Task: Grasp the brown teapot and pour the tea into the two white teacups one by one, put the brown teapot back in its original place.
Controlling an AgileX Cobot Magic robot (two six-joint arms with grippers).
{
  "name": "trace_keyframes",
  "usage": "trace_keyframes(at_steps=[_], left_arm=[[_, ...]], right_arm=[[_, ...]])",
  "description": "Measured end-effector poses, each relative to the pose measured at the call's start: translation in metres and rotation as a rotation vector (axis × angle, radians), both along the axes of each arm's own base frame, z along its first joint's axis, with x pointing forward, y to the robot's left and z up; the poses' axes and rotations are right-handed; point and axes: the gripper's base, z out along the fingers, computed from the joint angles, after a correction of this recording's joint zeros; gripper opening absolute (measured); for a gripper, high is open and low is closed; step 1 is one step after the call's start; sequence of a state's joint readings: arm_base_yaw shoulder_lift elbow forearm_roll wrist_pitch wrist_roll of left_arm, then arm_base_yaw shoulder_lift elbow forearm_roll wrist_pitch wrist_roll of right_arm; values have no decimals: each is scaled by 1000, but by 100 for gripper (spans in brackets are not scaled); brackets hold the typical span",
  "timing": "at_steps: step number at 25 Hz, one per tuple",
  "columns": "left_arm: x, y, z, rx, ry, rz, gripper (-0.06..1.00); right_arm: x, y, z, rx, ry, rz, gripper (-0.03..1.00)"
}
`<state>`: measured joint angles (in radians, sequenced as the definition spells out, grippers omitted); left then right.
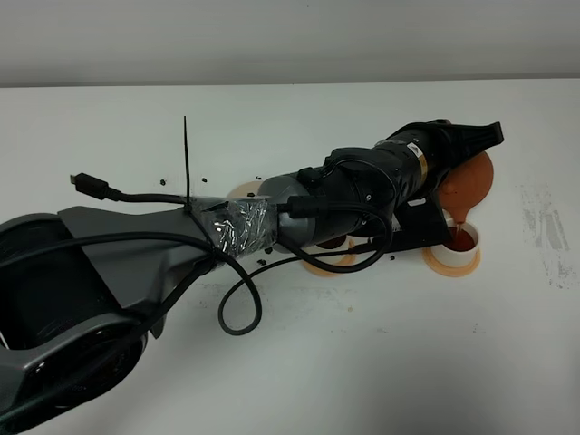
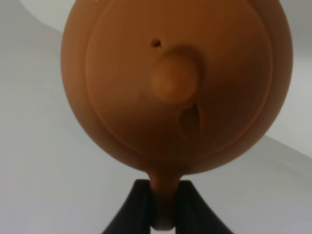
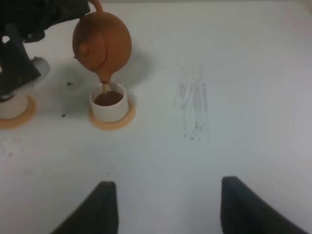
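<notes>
The right arm's fingers (image 3: 165,204) hang spread and empty over bare bench (image 3: 234,73). Farther off, the left arm's fingers (image 2: 163,207) clamp the teapot (image 3: 102,41) by its handle, spout tipped straight down over the right-hand cup (image 3: 108,101), tea streaming in; second cup (image 3: 12,105) sits leftward.

We note: teapot (image 3: 102,44) reddish-brown; teacup (image 3: 108,105) cream-white, tea inside dark red-brown; coaster (image 3: 113,122) orange; table (image 3: 219,73) white, grey smudge; left gripper (image 2: 163,209) black.

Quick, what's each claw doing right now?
Left gripper: closed on the brown teapot, by its handle.
Right gripper: open, empty.
</notes>
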<state>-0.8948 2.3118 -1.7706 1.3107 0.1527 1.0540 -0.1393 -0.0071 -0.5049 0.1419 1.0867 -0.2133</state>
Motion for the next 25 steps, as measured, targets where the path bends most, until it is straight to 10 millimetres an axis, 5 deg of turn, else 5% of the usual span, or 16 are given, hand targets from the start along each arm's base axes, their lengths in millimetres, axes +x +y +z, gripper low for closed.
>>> trace_keyframes(at_steps=[25], left_arm=[[-1, -1, 8, -2, -31, -25, 12]], right_arm=[[0, 0, 0, 0, 0, 0, 49]])
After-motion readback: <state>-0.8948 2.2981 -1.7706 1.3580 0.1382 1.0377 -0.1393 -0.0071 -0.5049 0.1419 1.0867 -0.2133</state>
